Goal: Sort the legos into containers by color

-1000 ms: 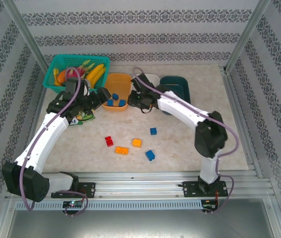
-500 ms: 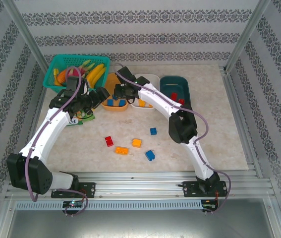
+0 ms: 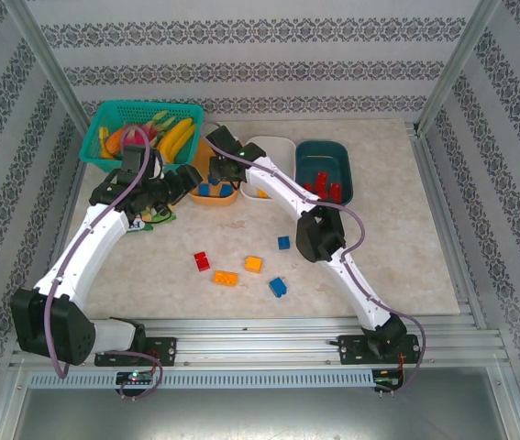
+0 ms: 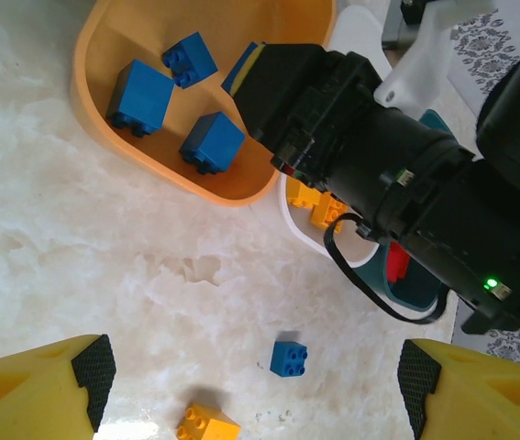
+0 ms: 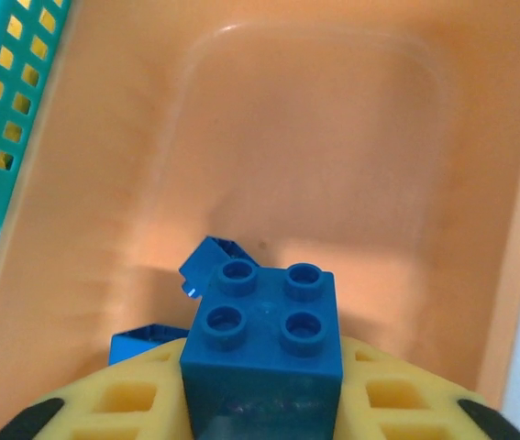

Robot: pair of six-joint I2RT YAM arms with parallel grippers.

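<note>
Now over orange tray (image 5: 351, 137) after swing left, blue brick (image 5: 264, 321) pinched in right jaws; correct bin, release next. Left jaws wide, empty.

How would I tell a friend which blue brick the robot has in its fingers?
Look to the orange tray beside the fruit basket at the back. Over it, the blue brick sits studs-up, pinched between the right yellow fingers. The other blue bricks lie loose on the tray floor.
</note>
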